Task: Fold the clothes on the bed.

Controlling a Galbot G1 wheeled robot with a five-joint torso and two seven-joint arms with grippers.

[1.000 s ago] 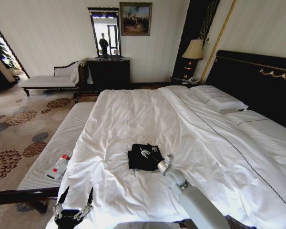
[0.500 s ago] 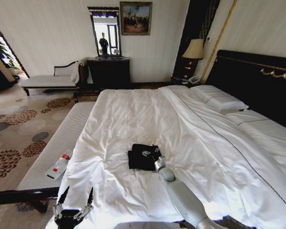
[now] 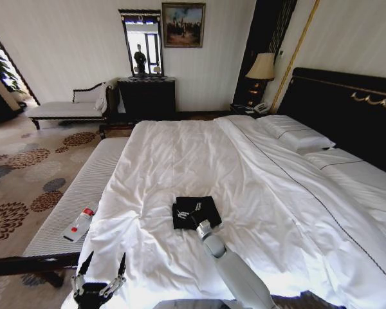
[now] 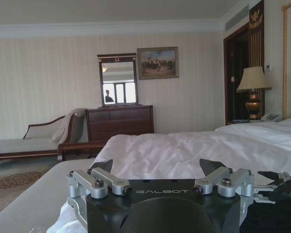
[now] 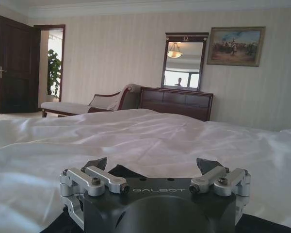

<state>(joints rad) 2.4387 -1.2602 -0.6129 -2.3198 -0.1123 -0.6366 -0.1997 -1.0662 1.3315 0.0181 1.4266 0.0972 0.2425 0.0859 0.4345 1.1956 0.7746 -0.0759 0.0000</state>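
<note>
The folded T-shirt (image 3: pixel 194 211) could be dragged open if snagged by the right gripper (image 3: pixel 200 225), jaws spread and empty, moving over its middle.

Your head camera looks down the bed (image 3: pixel 180 154); both wrist cameras sit low, sharing the far mirror (image 4: pixel 117 80).

Folded clothes (image 3: pixel 194 211) on bed (image 3: pixel 180 154)
</note>
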